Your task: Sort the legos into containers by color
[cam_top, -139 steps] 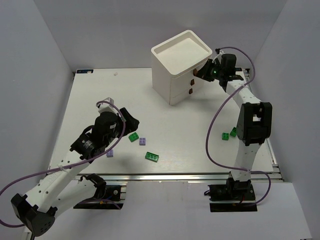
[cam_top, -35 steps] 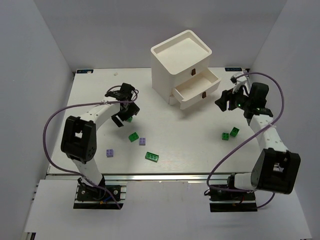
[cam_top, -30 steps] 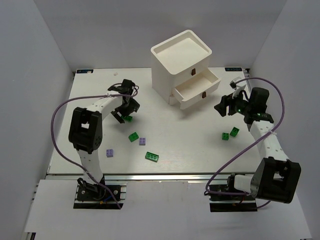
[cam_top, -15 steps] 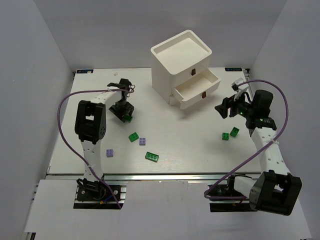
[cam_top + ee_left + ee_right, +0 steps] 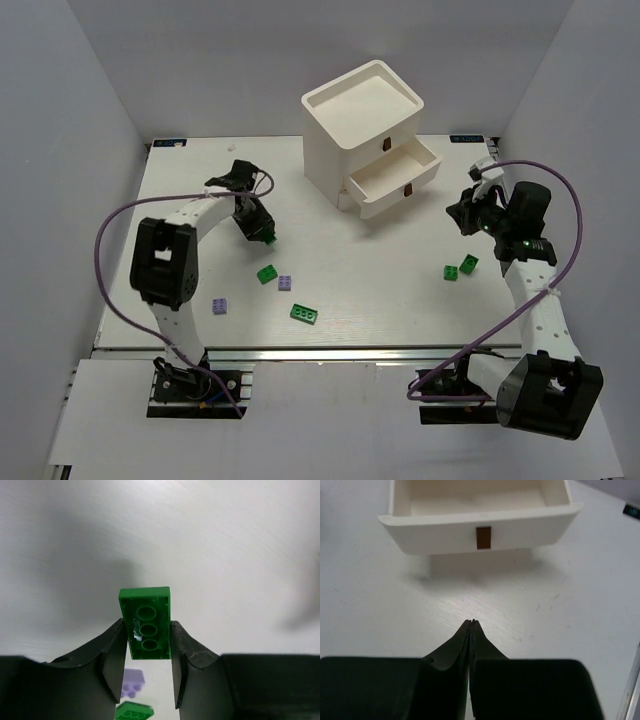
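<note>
My left gripper [image 5: 147, 636] is shut on a long dark green lego [image 5: 146, 625], whose hollow underside faces the wrist camera. In the top view this gripper [image 5: 262, 232] is left of the white chest [image 5: 345, 150]. The chest's middle drawer [image 5: 425, 168] stands pulled out, showing no bricks inside. My right gripper [image 5: 471, 622] is shut on nothing and points at that drawer's front wall [image 5: 530, 527] with its brown pull [image 5: 483, 537]. In the top view it [image 5: 462, 215] hangs to the right of the drawer.
Loose legos lie on the table: a green square [image 5: 267, 273], a purple one [image 5: 285, 283], another purple [image 5: 219, 306], a long green one [image 5: 305, 314], then a green [image 5: 451, 272] and a yellow-green [image 5: 467, 263] near the right arm.
The left gripper has closed on the long green lego. The right gripper has shut and drawn slightly back to the right, away from the open drawer.
</note>
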Controlling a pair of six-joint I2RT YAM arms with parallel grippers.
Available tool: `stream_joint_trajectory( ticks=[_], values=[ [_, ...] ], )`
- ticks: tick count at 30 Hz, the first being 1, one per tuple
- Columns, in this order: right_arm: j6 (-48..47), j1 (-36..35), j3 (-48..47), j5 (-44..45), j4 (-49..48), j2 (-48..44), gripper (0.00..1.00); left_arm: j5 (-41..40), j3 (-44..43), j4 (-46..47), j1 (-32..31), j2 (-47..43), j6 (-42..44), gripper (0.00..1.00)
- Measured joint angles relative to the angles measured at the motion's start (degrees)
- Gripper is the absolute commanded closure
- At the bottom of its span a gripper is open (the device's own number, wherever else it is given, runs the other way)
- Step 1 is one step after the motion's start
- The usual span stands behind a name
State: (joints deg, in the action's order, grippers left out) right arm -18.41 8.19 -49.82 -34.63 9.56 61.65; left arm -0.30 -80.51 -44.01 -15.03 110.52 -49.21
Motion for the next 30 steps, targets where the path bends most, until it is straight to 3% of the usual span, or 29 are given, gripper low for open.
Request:
stream_joint_trajectory(
  ticks=[5,10,14,17,23,26,30],
  values=[
    [4.0,0.9,-5.2,5.0,6.1,4.2,1.00,15.8,5.7,14.4,-3.2,-13.7,10.6,1.00],
    [6.7,2.0,-9.4,6.1,10.6,7.3,1.00,23.5,-1.5,21.7,-8.7,-17.7,18.5,1.00],
    [7.5,2.5,-10.2,6.5,13.1,7.3,1.00,25.2,-16.8,21.6,-13.4,-11.0,24.8,1.00],
    [7.3,2.6,-10.9,6.9,14.7,7.3,0.87,24.8,-28.5,21.4,-16.4,-3.7,29.1,1.00],
    [6.0,2.9,-10.9,7.8,17.2,5.8,0.65,22.6,-41.2,21.8,-20.8,8.0,34.6,1.00],
    [5.6,3.1,-10.9,8.0,17.8,4.9,0.60,20.0,-44.6,22.7,-22.6,13.2,36.5,0.96],
    [5.5,3.1,-10.9,8.7,18.1,3.9,0.44,12.0,-45.7,24.3,-25.0,17.8,39.6,0.75]
  ],
)
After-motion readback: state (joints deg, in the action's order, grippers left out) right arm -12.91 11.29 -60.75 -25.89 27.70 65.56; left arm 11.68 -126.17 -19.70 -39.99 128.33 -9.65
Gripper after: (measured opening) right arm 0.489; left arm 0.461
